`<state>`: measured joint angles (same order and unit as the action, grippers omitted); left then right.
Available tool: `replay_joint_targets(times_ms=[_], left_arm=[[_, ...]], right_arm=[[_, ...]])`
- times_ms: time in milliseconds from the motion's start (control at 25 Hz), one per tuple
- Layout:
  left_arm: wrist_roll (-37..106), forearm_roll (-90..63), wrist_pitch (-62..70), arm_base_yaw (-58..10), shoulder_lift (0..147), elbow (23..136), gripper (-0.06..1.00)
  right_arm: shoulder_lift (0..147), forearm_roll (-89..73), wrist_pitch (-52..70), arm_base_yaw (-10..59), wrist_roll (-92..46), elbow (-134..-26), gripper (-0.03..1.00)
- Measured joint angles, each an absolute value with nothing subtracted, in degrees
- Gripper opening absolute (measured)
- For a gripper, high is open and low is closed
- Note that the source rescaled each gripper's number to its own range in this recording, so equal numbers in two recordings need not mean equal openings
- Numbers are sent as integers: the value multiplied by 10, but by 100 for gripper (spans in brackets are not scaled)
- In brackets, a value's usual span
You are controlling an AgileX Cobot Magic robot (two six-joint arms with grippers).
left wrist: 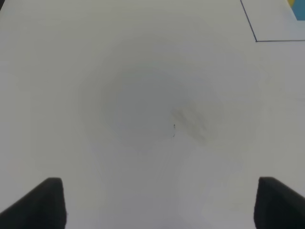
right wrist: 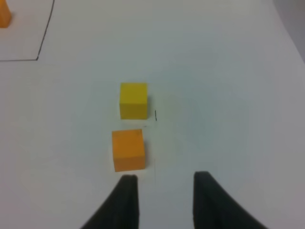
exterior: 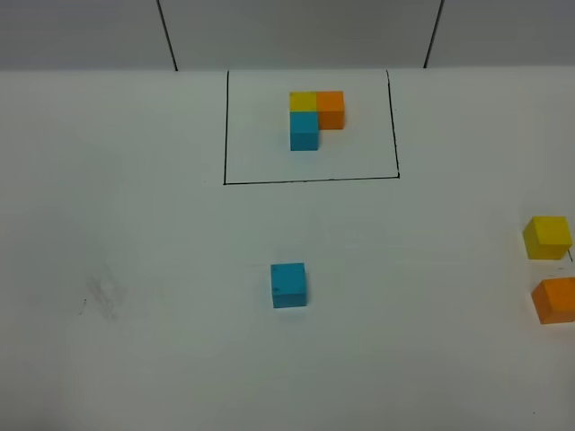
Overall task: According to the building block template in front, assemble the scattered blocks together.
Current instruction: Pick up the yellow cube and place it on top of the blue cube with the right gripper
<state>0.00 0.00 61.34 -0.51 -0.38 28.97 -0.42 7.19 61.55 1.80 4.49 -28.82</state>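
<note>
The building block template [exterior: 314, 117] is an L of yellow, orange and cyan cubes inside a black drawn rectangle [exterior: 225, 135] at the back of the table. The scattered blocks are apart: a cyan cube [exterior: 288, 285] at the centre, and a yellow cube [exterior: 547, 237] and an orange cube [exterior: 555, 300] at the right edge. Neither gripper shows in the exterior view. My right gripper [right wrist: 164, 183] is open and empty, just short of the orange cube [right wrist: 128, 150], with the yellow cube [right wrist: 133, 100] beyond it. My left gripper [left wrist: 159, 205] is open and empty over bare table.
A faint grey smudge [left wrist: 190, 121] marks the white table [exterior: 135, 224] on the left, and it also shows in the exterior view [exterior: 103, 296]. A corner of the black rectangle [left wrist: 256, 40] shows in the left wrist view, and another corner [right wrist: 38, 58] in the right wrist view.
</note>
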Motion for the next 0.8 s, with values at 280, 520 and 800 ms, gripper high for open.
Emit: replay_joint_targets(times_ms=[280,520,800], left_arm=[[0,0,613,-5,-4,290,68],[0,0,613,-5,-4,290,68],[0,0,613,-5,-4,290,68]], right_arm=[[0,74,615,18,51,-288,2],[109,63,586,18,95,-312,20],[341,63,523,18,96,-389,87]])
